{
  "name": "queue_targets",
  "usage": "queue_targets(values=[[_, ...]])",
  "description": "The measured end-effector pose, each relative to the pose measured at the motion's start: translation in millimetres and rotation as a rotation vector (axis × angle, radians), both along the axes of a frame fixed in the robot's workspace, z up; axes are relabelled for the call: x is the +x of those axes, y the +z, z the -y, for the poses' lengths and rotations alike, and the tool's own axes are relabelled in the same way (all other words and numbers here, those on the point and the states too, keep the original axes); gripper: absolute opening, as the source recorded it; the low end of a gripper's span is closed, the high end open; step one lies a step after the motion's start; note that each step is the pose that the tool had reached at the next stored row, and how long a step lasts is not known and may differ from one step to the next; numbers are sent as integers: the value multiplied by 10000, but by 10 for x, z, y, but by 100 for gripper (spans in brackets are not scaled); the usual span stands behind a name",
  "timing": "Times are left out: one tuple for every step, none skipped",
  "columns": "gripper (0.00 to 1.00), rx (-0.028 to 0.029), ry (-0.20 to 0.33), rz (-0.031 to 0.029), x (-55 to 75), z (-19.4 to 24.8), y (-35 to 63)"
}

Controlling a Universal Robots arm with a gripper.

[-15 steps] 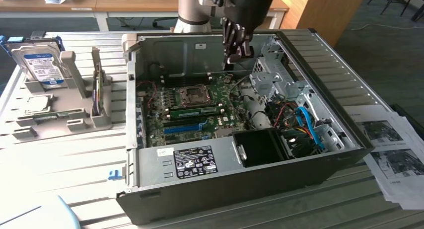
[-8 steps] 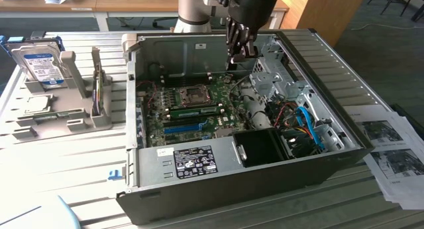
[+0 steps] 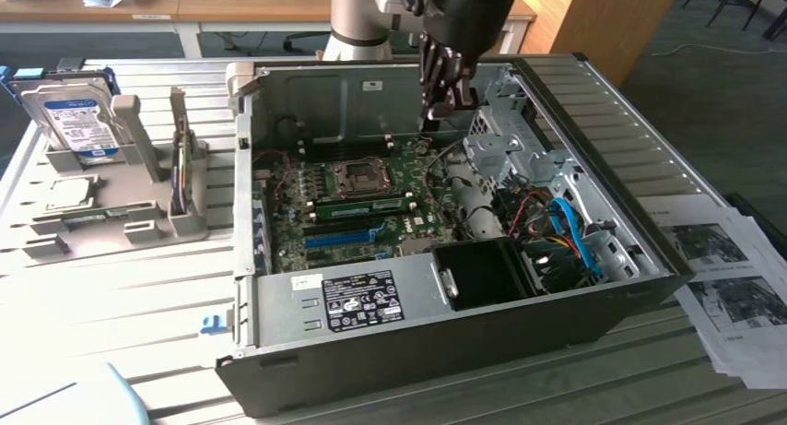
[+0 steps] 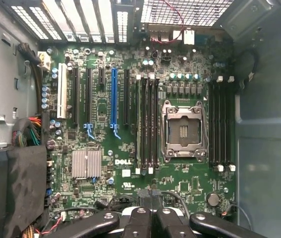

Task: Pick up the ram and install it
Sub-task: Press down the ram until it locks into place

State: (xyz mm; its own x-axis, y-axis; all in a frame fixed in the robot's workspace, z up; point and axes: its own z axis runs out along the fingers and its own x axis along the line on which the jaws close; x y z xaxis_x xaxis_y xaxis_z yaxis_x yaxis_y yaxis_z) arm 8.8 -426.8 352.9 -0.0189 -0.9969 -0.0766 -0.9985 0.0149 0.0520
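The ram (image 3: 363, 205) is a thin green stick lying along a memory slot on the motherboard (image 3: 295, 250), between the CPU socket (image 3: 363, 174) and the blue expansion slot (image 3: 338, 237). My gripper (image 3: 437, 107) hangs above the back of the open computer case (image 3: 406, 351), apart from the ram and with nothing between its fingers. In the wrist view the gripper (image 4: 151, 196) is shut, fingertips pressed together over the board's edge, and the bank of memory slots (image 4: 148, 124) runs beside the CPU socket (image 4: 182, 131). I cannot pick out the ram among those slots there.
A grey holder (image 3: 111, 213) in the exterior view's left carries a silver hard drive (image 3: 74, 121) and an upright card. A black fan shroud (image 3: 486, 273) and blue cables (image 3: 578, 236) crowd the case's front. Printed papers (image 3: 725, 277) lie to the right.
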Motion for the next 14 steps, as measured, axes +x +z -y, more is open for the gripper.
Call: queue_targets(values=[[9, 1, 0, 0, 0, 0, -9], [9, 1, 0, 0, 0, 0, -19], [9, 0, 0, 0, 0, 0, -29], [9, 0, 0, 0, 0, 0, -40], [9, 0, 1, 0, 0, 0, -51], [9, 0, 1, 0, 0, 0, -62], [9, 0, 0, 0, 0, 0, -74], [9, 0, 1, 0, 0, 0, -87], [9, 0, 1, 0, 0, 0, -99], [9, 0, 1, 0, 0, 0, -111], [9, 1, 1, 0, 0, 0, -121], [9, 1, 1, 0, 0, 0, -127], [9, 0, 0, 0, 0, 0, -135], [9, 0, 0, 0, 0, 0, -144]])
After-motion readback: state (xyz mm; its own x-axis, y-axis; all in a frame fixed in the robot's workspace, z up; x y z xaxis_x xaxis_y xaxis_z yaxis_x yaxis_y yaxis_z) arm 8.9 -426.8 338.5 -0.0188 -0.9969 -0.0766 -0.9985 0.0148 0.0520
